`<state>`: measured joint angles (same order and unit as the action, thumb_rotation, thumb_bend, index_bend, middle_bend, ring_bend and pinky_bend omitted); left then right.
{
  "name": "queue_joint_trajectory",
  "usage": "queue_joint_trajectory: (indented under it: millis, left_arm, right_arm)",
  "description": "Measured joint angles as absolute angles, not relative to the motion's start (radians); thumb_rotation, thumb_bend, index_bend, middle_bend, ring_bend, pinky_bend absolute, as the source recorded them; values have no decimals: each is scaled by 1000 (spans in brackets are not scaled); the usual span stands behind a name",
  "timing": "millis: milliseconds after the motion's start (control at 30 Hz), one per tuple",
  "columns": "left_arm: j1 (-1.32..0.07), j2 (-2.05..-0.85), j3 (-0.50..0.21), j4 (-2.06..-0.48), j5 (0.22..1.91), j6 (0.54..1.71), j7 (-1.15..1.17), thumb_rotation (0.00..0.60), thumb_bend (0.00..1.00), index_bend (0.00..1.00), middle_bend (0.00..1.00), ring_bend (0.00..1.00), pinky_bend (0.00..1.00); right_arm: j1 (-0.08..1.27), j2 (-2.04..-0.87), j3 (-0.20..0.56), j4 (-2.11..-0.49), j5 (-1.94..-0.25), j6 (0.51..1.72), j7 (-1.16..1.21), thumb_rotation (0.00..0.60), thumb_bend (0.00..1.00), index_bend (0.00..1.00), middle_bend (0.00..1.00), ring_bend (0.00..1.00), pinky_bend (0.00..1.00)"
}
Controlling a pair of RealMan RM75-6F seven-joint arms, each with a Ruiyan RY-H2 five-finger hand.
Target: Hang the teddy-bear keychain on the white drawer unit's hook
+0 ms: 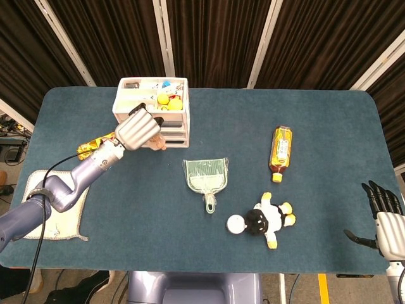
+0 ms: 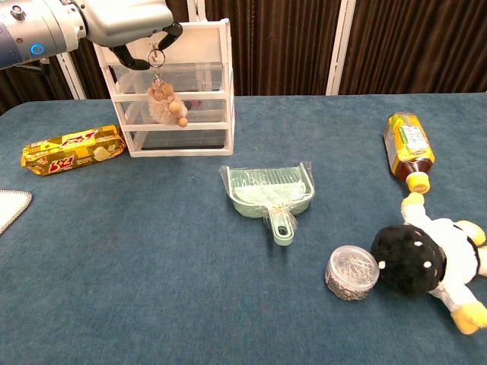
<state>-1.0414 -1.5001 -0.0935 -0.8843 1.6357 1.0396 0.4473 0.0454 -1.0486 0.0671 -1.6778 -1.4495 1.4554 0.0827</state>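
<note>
The tan teddy-bear keychain (image 2: 166, 106) dangles by its metal ring from my left hand (image 2: 125, 21), right in front of the white drawer unit (image 2: 227, 84) near its top drawer. Seen from the head view, the left hand (image 1: 138, 128) covers the unit's (image 1: 178, 130) front left, with the bear (image 1: 157, 143) peeking out below it. I cannot make out the hook. At the lower right edge of the head view, my right hand (image 1: 383, 220) hangs off the table with fingers spread, holding nothing.
A gold snack bar (image 2: 72, 148) lies left of the unit. A green dustpan (image 2: 270, 194) sits mid-table. A tea bottle (image 2: 409, 148), a black-and-white plush (image 2: 430, 262) and a jar of pins (image 2: 351, 272) lie to the right. A white cloth (image 1: 54, 209) is at the left.
</note>
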Motion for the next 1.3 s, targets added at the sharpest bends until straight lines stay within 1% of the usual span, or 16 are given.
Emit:
queue_joint_trajectory:
  millis: [600, 633, 700, 800, 867, 967, 1133, 1233, 1300]
  left_arm:
    - [-1047, -1556, -69, -810, 1654, 1051, 436, 600, 239, 518, 982, 860, 723]
    - [-1047, -1557, -69, -804, 1654, 1052, 435, 600, 236, 498, 980, 859, 723]
    - [-1046, -1558, -66, -797, 1656, 1058, 426, 600, 214, 416, 976, 854, 723]
    - [-1044, -1558, -63, -796, 1660, 1072, 408, 600, 142, 280, 972, 850, 723]
    - [-1043, -1557, -64, -794, 1661, 1084, 400, 600, 125, 236, 970, 847, 723]
    - [-1042, -1554, -69, -794, 1662, 1105, 392, 600, 112, 212, 970, 844, 723]
    - [-1036, -1534, -80, -823, 1660, 1137, 388, 600, 111, 210, 970, 844, 723]
    - [-1023, -1516, -90, -870, 1652, 1165, 389, 600, 109, 215, 967, 840, 720]
    - [-1001, -1497, -100, -928, 1639, 1195, 388, 600, 111, 216, 957, 832, 713]
  right_arm:
    - [42, -1042, 68, -1686, -1446, 1456, 91, 600, 0, 0, 0, 0, 0]
    - [42, -1042, 68, -1686, -1447, 1456, 90, 600, 0, 0, 0, 0, 0]
    - [42, -1043, 67, -1686, -1449, 1458, 87, 600, 0, 0, 0, 0, 0]
    - [42, -1044, 67, -1686, -1448, 1458, 86, 600, 0, 0, 0, 0, 0]
    - [42, -1045, 67, -1686, -1449, 1458, 85, 600, 0, 0, 0, 0, 0]
    - [43, -1045, 67, -1687, -1449, 1458, 81, 600, 0, 0, 0, 0, 0]
    - [43, -1045, 67, -1685, -1446, 1455, 79, 600, 0, 0, 0, 0, 0]
    - [44, -1045, 67, -1684, -1445, 1451, 79, 600, 0, 0, 0, 0, 0]
    - [44, -1045, 67, -1678, -1445, 1450, 78, 600, 0, 0, 0, 0, 0]
